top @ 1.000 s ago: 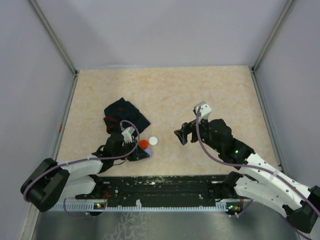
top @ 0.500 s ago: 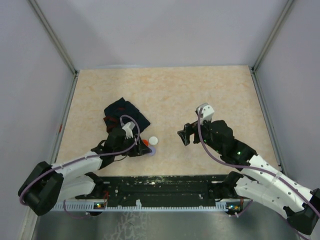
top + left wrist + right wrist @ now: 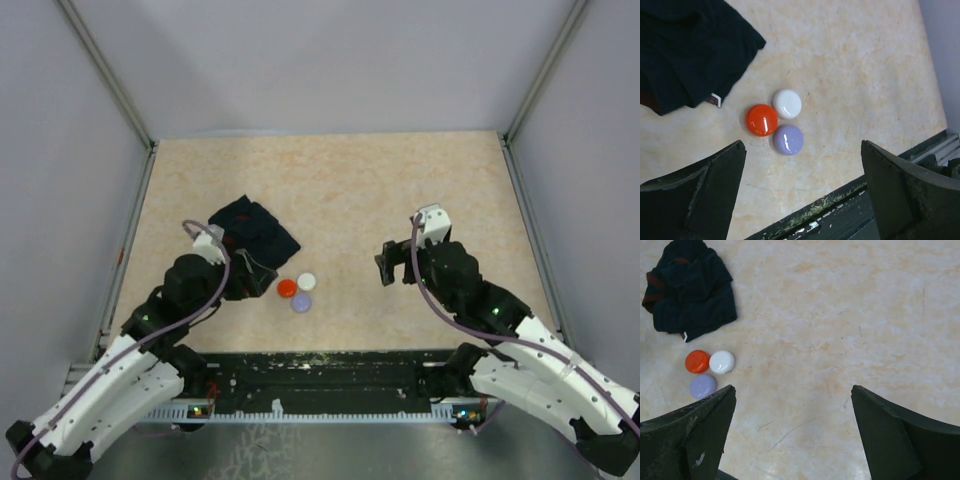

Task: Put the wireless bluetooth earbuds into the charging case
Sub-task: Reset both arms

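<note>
Red disc, white disc and lavender disc cluster just on the near side of the dark cloth from above. I spot no earbuds; maybe that cloth hides them. My left gripper, the nearer one, hangs beside the cloth. Its wrist view shows jaws spread and empty, discs just ahead. My right gripper, likewise spread and empty, sits well apart from the cloth.

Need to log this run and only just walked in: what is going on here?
Two robot arms hover over a beige marbled table, neither holding anything. The left pincer and the right pincer are both open and empty. A glossy round red disc, a white disc and a lavender disc lie clustered beside a crumpled dark cloth. No earbuds are in view.
</note>
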